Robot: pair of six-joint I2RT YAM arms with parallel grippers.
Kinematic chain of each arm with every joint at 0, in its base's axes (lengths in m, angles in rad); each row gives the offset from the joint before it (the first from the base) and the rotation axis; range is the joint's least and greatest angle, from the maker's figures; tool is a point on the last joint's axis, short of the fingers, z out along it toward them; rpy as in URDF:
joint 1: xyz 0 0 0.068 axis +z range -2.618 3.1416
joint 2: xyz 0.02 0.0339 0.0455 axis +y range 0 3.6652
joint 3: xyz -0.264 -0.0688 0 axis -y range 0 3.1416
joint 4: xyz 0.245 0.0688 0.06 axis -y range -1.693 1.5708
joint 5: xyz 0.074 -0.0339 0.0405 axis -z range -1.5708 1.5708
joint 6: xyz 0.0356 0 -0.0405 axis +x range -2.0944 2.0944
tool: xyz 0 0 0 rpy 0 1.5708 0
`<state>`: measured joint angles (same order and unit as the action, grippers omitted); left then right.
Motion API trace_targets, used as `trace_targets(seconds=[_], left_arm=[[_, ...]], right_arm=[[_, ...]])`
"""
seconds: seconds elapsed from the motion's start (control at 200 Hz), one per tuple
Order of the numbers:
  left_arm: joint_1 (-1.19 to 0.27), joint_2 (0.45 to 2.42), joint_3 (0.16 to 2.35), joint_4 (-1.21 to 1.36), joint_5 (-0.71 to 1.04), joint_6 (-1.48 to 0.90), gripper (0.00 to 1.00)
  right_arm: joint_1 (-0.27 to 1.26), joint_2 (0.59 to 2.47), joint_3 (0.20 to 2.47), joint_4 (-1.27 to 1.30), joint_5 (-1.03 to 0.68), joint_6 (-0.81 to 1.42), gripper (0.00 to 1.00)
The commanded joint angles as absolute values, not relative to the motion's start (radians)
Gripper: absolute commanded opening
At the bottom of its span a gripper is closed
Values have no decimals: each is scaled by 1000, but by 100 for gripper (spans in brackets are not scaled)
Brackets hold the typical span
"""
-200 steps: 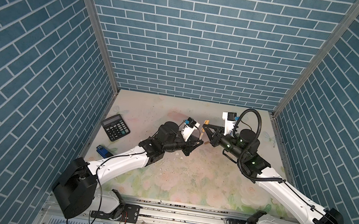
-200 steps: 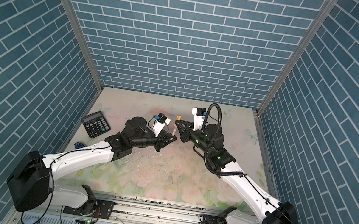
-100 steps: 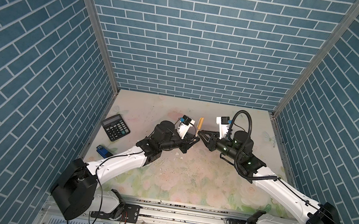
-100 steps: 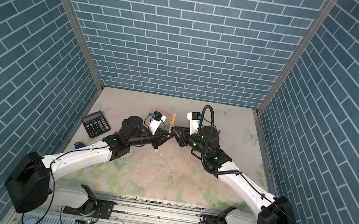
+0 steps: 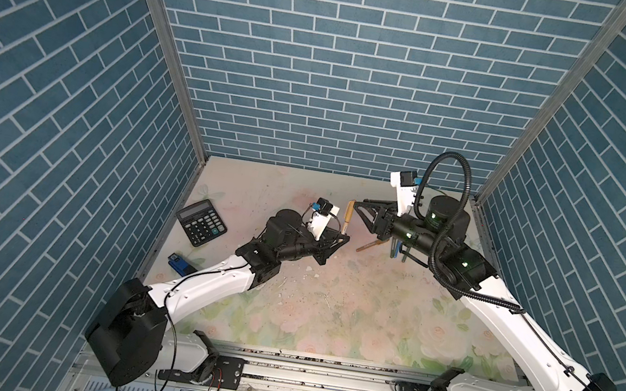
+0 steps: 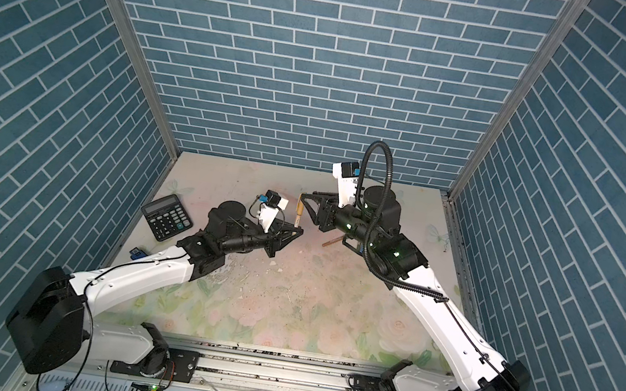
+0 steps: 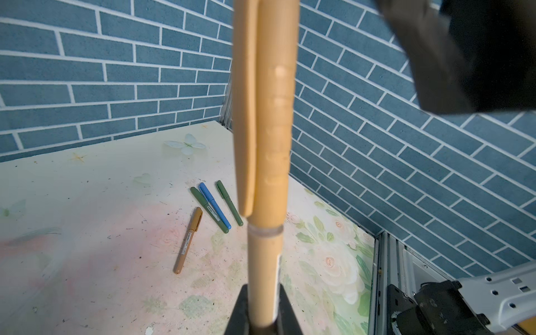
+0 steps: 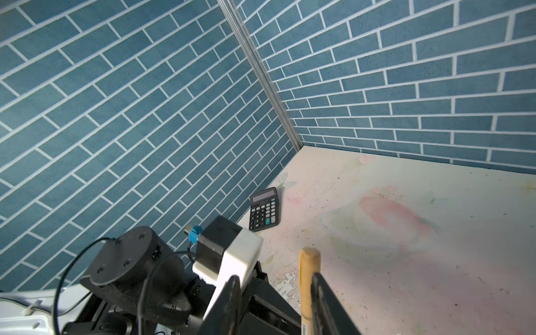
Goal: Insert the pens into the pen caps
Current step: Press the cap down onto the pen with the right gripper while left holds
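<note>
A tan-gold pen [image 7: 265,261] stands upright with its matching pen cap [image 7: 274,116] seated on its top end. My left gripper [image 7: 264,290] is shut on the pen's lower body, and both top views show it so [image 5: 340,240] [image 6: 297,234]. My right gripper [image 8: 275,278] is open around the cap [image 8: 309,255], which stands close beside one finger [image 8: 319,290]. In both top views the right gripper [image 5: 358,207] [image 6: 304,199] sits level with the pen's [image 5: 348,216] [image 6: 299,211] upper half.
Several more pens lie together on the floral table: an orange-brown one [image 7: 188,240], two green ones [image 7: 208,208] [image 7: 230,203] and a blue one [image 7: 214,208]. A black calculator [image 5: 201,222] [image 8: 264,210] sits by the left wall, a small blue object [image 5: 179,262] nearer the front.
My right gripper has gone from shut on the cap to open around it. The left gripper has kept its hold on the pen and shifted slightly towards the back.
</note>
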<state>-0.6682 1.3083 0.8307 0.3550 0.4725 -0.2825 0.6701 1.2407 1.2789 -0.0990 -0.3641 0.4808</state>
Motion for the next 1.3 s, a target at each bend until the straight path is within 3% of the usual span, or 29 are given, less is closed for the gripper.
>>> trace_targets(seconds=[0.0, 0.3, 0.59, 1.295], left_arm=[[-683, 1296, 843, 368, 485, -242, 0], [-683, 1283, 839, 380, 493, -245, 0], [-683, 1283, 844, 379, 492, -252, 0], [-628, 1228, 1081, 412, 355, -302, 0]], right_arm=[[660, 1301, 1375, -234, -355, 417, 41], [657, 1379, 1444, -312, -395, 409, 32], [658, 1371, 1382, -269, -458, 432, 8], [724, 1286, 1144, -189, -466, 407, 6]])
